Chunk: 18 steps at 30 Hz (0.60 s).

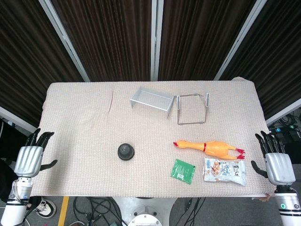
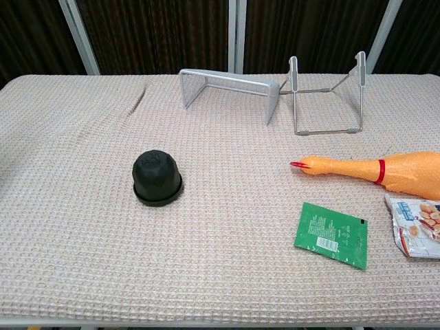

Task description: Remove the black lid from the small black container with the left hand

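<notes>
The small black container [image 1: 125, 151] [image 2: 157, 179] stands on the table left of centre, its domed black lid [image 2: 157, 170] still seated on top. My left hand [image 1: 31, 157] hovers at the table's left edge, fingers spread and holding nothing, well to the left of the container. At the right edge my right hand [image 1: 276, 162] is likewise open with nothing in it. Neither hand appears in the chest view.
A silver wire shelf [image 1: 151, 100] [image 2: 229, 91] and a metal stand [image 1: 192, 108] [image 2: 327, 96] sit at the back. A rubber chicken [image 1: 210, 148] [image 2: 375, 169], a green packet [image 1: 183, 170] [image 2: 332, 234] and a snack bag [image 1: 225, 171] [image 2: 416, 224] lie at the right front.
</notes>
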{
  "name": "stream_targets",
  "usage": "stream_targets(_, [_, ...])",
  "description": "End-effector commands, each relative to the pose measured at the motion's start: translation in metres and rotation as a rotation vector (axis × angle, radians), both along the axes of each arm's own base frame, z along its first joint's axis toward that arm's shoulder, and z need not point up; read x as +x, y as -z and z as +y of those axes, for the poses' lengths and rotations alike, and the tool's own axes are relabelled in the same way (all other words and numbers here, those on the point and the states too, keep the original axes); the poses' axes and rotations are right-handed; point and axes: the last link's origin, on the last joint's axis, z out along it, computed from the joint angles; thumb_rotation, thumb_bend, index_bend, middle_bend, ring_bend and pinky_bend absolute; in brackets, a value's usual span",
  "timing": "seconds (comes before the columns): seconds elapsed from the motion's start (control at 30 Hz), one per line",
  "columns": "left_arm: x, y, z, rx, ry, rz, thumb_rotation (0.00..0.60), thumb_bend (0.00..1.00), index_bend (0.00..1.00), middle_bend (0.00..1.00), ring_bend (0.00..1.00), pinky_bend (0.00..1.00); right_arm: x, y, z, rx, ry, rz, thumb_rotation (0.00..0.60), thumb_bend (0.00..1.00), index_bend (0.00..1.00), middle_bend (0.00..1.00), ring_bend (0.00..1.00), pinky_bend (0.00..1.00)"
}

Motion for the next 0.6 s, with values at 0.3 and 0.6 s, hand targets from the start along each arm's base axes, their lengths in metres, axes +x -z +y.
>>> stream_targets(0.3, [0.002,0.004,-0.001,-0.019,0.007,-0.03,0.6,0.05,0.16,0.17,0.02,0.13,0.002,-0.004,-0.001,-0.002,0.005,-0.055,0.6,0.2,0.0,0.0,0.0,0.0])
stream_targets(0.6, [0.007,0.013,0.001,-0.064,0.01,-0.084,0.6,0.04,0.16,0.17,0.02,0.13,0.007,-0.007,-0.005,-0.008,0.01,-0.089,0.6,0.19,0.0,0.0,0.0,0.0])
